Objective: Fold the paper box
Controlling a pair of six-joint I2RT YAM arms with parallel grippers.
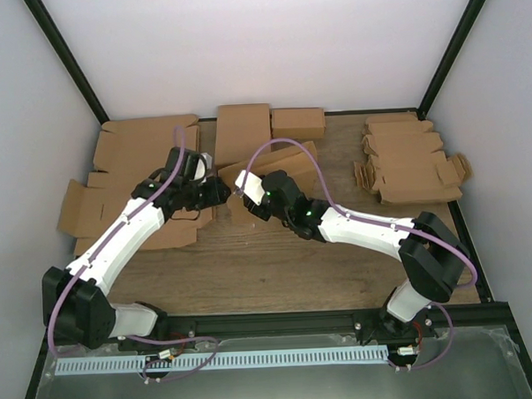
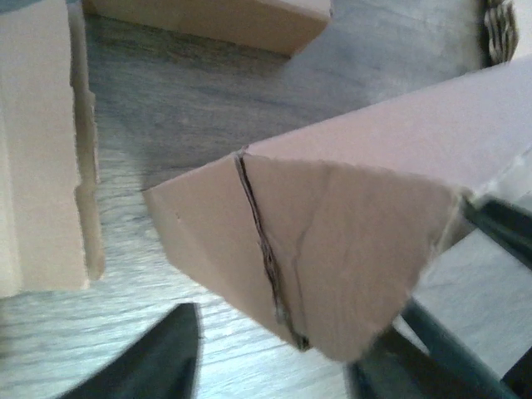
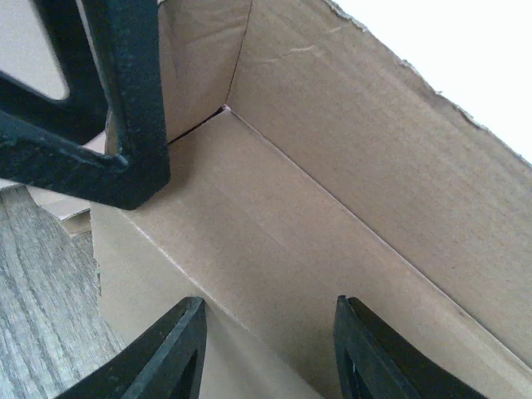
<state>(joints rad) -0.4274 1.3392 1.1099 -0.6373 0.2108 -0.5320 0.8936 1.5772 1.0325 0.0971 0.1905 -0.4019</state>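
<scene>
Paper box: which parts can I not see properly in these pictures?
Top external: the left arm and right arm cover part of the paper box.
Left wrist: one blurred outer corner; the frame cuts off the rest.
Right wrist: one inner corner; the frame cuts off the rest.

Plain pale walls (image 1: pixel 268 40) close the space on three sides, with black posts (image 1: pixel 68 58) in both far corners. The worktop (image 1: pixel 252 275) is brown wood; a grey metal plate (image 1: pixel 468 367) lies along its near edge. Light is soft, even.
</scene>
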